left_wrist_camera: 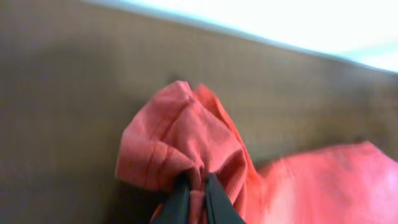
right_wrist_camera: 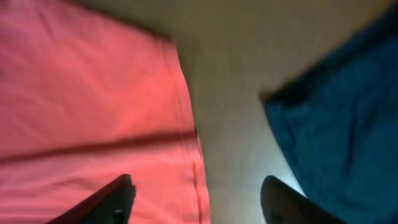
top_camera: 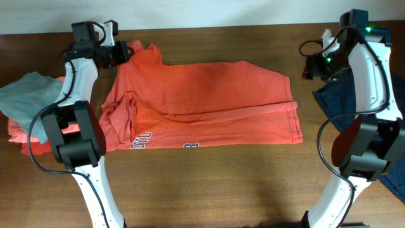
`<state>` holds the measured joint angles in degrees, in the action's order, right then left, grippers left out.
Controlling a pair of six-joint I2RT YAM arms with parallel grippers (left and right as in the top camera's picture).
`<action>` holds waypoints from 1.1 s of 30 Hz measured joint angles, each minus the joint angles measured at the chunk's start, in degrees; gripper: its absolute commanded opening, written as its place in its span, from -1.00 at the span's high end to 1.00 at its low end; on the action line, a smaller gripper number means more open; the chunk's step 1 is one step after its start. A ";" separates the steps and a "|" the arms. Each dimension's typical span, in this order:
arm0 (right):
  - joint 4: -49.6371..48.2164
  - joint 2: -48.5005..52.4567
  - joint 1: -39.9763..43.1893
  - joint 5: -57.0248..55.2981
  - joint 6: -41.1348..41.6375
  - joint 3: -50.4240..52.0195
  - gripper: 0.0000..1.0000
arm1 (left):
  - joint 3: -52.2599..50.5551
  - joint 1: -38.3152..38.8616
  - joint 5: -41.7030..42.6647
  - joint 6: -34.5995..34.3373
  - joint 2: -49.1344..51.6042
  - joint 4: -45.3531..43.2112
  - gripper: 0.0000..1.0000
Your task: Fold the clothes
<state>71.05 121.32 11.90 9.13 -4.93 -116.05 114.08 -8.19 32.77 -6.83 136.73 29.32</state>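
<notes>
The shirt (top_camera: 202, 104) lies spread mid-table. The left gripper (left_wrist_camera: 194, 186) is clamped on its bunched far-left corner, and the right gripper (right_wrist_camera: 198, 196) hangs open and empty over the right hem. That thin pinch could slip under a pull, and the right fingers might snag the blue garment (right_wrist_camera: 336, 112) lying near that hem.

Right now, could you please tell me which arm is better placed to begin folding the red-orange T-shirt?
Probably the left: the left gripper is shut on a bunched corner of the T-shirt, ready to carry it over. The right gripper hangs open, holding nothing, by the hem.
</notes>
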 measured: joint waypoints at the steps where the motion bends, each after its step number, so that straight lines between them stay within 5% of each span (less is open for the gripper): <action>1: -1.29 0.04 -0.15 0.35 -0.39 -0.02 -0.44 | 0.09 0.00 -0.04 -0.52 -0.52 3.89 0.98; 9: -16.59 6.62 -2.54 5.22 -1.62 -0.11 -0.47 | 0.13 0.07 -2.14 -2.05 -1.09 23.52 0.98; 25: -31.50 20.09 -10.64 8.83 -1.38 -0.15 -0.45 | 0.13 1.88 -8.28 -2.25 -1.09 26.82 0.98; 27: -31.30 20.20 -10.73 9.03 -1.09 -0.28 -0.14 | 0.13 2.25 -8.66 -2.25 -1.09 26.84 0.98; 28: -31.04 20.26 -10.73 9.03 -1.03 -0.35 0.31 | 0.13 2.47 -9.09 -2.25 -1.09 26.82 0.98; 30: -30.21 20.35 -10.71 9.20 -0.17 -0.42 0.84 | 0.13 2.62 -9.53 -2.25 -1.09 26.84 0.98; 33: -28.59 20.55 -10.64 9.29 0.46 -0.42 0.92 | 0.13 2.62 -10.12 -2.23 -1.09 26.84 0.98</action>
<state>42.46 141.86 1.26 18.41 -4.47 -116.46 114.21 -5.56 22.65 -9.06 135.63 56.16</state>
